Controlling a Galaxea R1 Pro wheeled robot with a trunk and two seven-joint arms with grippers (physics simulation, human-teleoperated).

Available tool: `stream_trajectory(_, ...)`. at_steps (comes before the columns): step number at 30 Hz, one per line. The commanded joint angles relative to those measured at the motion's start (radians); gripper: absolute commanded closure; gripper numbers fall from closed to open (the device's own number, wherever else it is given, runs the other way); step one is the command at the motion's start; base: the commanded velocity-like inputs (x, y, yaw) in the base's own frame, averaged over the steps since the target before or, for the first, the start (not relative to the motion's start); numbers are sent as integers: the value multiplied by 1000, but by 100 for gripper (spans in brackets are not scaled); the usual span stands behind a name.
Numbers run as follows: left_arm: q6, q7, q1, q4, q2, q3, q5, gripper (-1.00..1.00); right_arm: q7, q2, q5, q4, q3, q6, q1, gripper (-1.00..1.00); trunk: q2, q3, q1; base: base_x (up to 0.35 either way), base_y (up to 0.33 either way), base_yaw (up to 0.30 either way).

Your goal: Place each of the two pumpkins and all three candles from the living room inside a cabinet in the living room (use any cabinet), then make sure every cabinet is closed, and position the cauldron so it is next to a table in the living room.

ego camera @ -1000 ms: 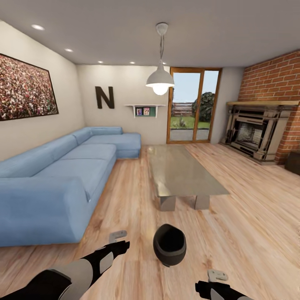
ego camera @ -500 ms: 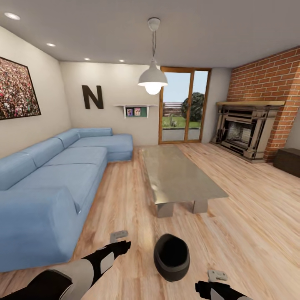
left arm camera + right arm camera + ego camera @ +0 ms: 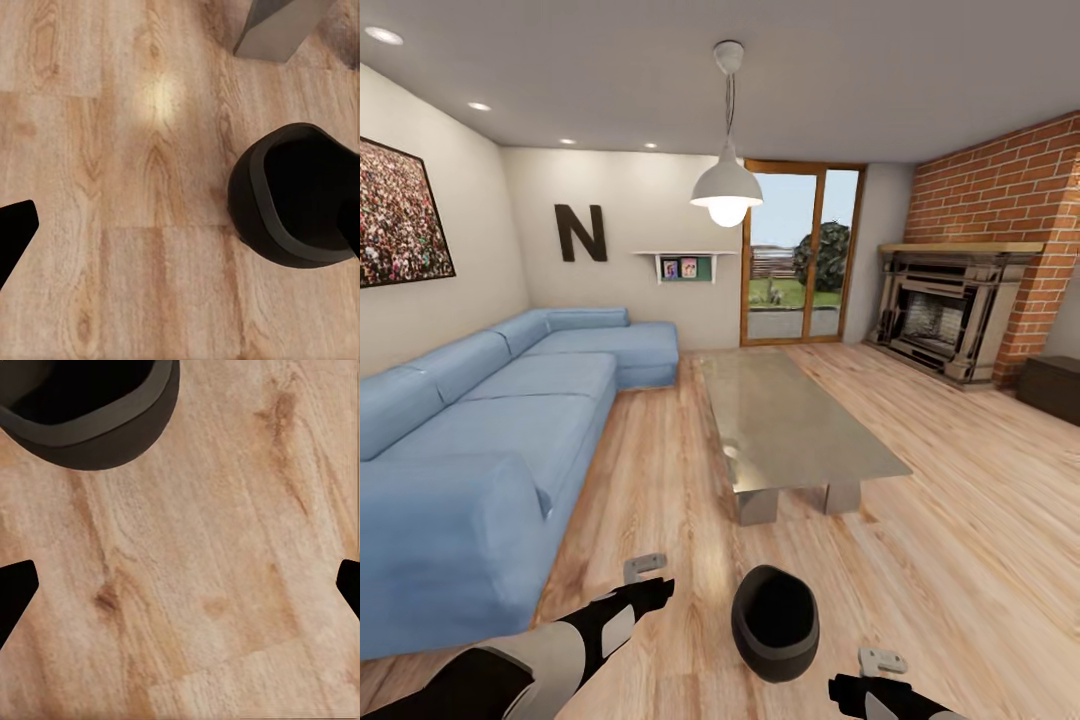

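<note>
Round black cauldron with greyish rim and wide dark mouth stood on light plank floor, near glossy grey glass-topped table; both grippers spread wide, empty.

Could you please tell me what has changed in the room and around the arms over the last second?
Mostly the camera moved: the whole view swung right, so the blue corner sofa and the glossy glass-topped coffee table shifted left in frame. The round black cauldron sits slightly lower in frame, on the wood floor, short of the table. Nothing was grasped or released; the left gripper and right gripper kept flanking it.
</note>
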Motion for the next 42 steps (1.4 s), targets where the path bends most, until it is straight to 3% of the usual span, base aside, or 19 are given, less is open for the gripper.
stream_trajectory(1, -6, -1, -2, 4, -1, -8, 8, -100, -3, 0, -6, -2, 8, 5, 0, -100, -1, -1, 0, 0, 0, -186)
stream_trajectory(18, -12, -7, 8, 1, -1, -11, 7, -100, -3, 0, -6, -2, 8, 6, 0, -100, -1, 8, 0, 0, 0, -269)
stream_trajectory(28, -14, -7, 10, -2, -2, -10, 9, -100, -3, 1, -3, -6, 11, 11, 0, -100, -1, 8, 0, 0, 0, -31)
stream_trajectory(30, -14, -7, 10, -1, -19, -10, 9, -100, -5, 1, 1, -10, 13, 17, -1, -100, -1, 8, 0, 0, 0, -1)
stream_trajectory(33, -13, -5, 10, -2, -25, -11, 9, -100, -5, 1, 3, -13, 13, 19, -1, -100, -1, 8, 0, 0, 0, 0)
stream_trajectory(39, -3, 1, 10, -7, -30, -12, 8, -100, -7, 0, 5, -24, 14, 57, -2, -100, -43, -11, 23, 0, 0, 0)
stream_trajectory(42, 49, 4, 10, -18, -33, -13, 7, -100, -3, -1, 5, -26, 14, 122, -8, -100, -64, -20, 34, 0, 0, 0)
